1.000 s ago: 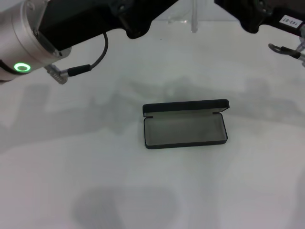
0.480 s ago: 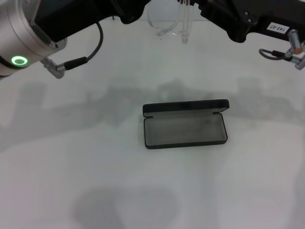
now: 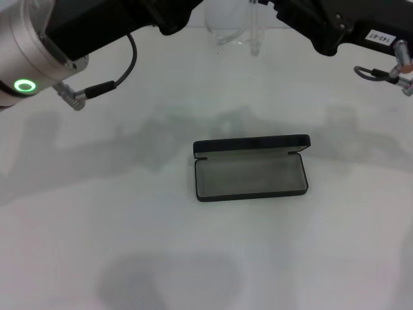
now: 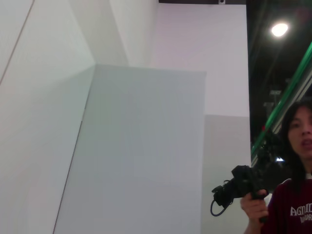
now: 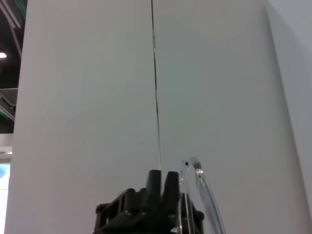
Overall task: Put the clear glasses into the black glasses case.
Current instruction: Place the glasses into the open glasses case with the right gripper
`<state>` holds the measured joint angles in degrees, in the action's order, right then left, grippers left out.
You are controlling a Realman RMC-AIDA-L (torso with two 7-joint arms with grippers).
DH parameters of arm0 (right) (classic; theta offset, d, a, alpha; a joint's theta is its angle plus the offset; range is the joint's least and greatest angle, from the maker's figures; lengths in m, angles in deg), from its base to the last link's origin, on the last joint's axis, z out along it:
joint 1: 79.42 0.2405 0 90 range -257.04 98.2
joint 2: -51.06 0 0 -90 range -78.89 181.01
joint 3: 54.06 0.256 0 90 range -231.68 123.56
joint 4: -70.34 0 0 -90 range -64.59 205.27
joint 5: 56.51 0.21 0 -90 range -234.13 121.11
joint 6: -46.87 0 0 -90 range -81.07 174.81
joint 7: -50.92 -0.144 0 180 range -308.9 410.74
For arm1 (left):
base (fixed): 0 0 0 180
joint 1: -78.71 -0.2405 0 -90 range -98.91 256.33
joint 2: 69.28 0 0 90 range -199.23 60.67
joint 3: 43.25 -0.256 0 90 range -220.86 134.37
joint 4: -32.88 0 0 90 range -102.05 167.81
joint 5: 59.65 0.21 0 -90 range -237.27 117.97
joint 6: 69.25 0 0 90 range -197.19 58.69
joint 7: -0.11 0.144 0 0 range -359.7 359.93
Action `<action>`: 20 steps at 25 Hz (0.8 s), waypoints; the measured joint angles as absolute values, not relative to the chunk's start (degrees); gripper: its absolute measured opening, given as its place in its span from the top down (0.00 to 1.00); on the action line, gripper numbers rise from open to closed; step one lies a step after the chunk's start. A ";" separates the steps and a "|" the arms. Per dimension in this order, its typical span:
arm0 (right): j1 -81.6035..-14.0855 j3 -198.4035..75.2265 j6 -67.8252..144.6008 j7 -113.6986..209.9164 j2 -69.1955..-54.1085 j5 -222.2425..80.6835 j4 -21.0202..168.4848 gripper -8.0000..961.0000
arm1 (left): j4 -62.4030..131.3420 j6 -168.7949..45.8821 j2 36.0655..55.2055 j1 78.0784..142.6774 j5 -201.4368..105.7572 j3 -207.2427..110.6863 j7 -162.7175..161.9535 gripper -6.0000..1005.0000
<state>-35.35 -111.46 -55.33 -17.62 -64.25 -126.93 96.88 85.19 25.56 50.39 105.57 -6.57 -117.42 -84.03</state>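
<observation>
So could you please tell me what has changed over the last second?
The glasses, held up between both arms at the far edge of the head view, came further into sight: a second ago only a sliver showed, now the lens and an arm hang lower. Both arms shifted slightly. The open case stayed put on the table, still empty.

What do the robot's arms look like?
The left arm is a silver tube with a glowing green ring, a black section and a looping black cable. The right arm is black with a small white number label and silver plugs.
</observation>
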 joint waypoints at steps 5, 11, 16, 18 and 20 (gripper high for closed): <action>-36.55 -109.44 -55.03 -17.11 -64.24 -126.19 96.90 0.95 | 85.18 28.52 50.11 105.33 -6.57 -117.12 -84.19 0.91; -38.12 -107.01 -55.72 -18.66 -63.18 -126.16 98.66 0.95 | 85.35 33.42 50.01 102.43 -6.28 -111.15 -84.81 0.91; -41.64 -109.09 -56.63 -28.78 -62.35 -131.72 111.78 0.95 | 85.83 34.78 48.48 98.35 -5.87 -101.91 -86.14 0.91; -43.72 -109.85 -56.31 -35.15 -62.97 -137.02 121.85 0.95 | 85.67 34.88 47.22 97.16 -5.82 -99.25 -86.73 0.91; -45.66 -110.96 -55.72 -42.82 -63.94 -144.61 133.71 0.95 | 85.52 34.95 46.01 96.10 -5.69 -97.38 -87.03 0.91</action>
